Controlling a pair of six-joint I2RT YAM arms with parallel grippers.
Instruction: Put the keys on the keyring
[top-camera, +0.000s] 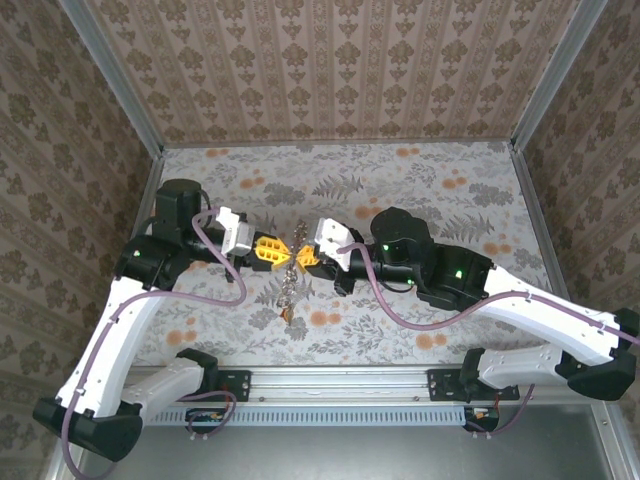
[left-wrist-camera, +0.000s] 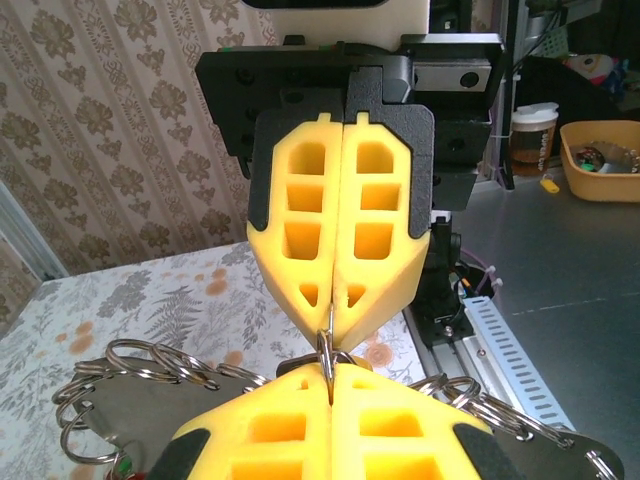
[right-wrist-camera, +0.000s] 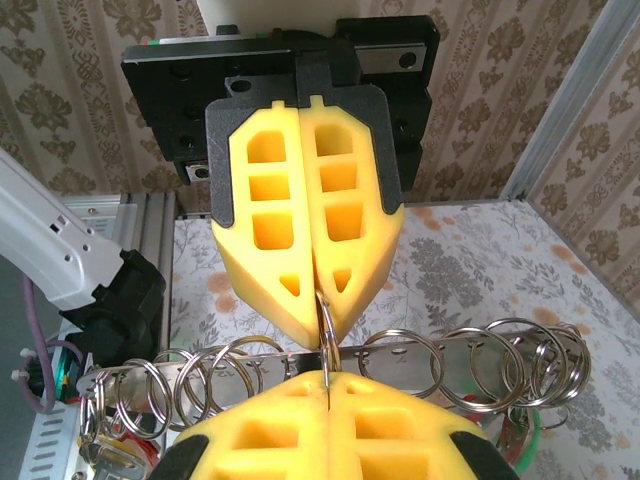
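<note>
Mid-table, the keyring (left-wrist-camera: 326, 347) is caught between two claws that meet nose to nose. It shows edge-on as a thin grey sliver of wire, so its shape cannot be made out. Just below it hangs a tangle of keys (top-camera: 290, 288) and small loops, too fine from above to count. In the right wrist view a row of split rings (right-wrist-camera: 405, 365) fans out to either side of the keyring along a flat metal strip (right-wrist-camera: 255, 372), with a scrap of green tag (right-wrist-camera: 532, 440) down at the right end.

The left gripper (left-wrist-camera: 330, 378) is clenched, its yellow fingers (left-wrist-camera: 262, 430) pressed together with the keyring nipped at their tips. The right gripper (right-wrist-camera: 328, 380) is likewise clamped on the same wire from the opposite side. Beyond the keyring, both arms reach in high over the flowered table (top-camera: 450, 190).

By the look of it, this is the threading step: the ring is steadied by two grips, and no key is visibly being fed on. The next move would seem to call for one claw to let go and fetch a key while the other keeps the keyring from swinging. A slack pinch could drop the whole bunch.
</note>
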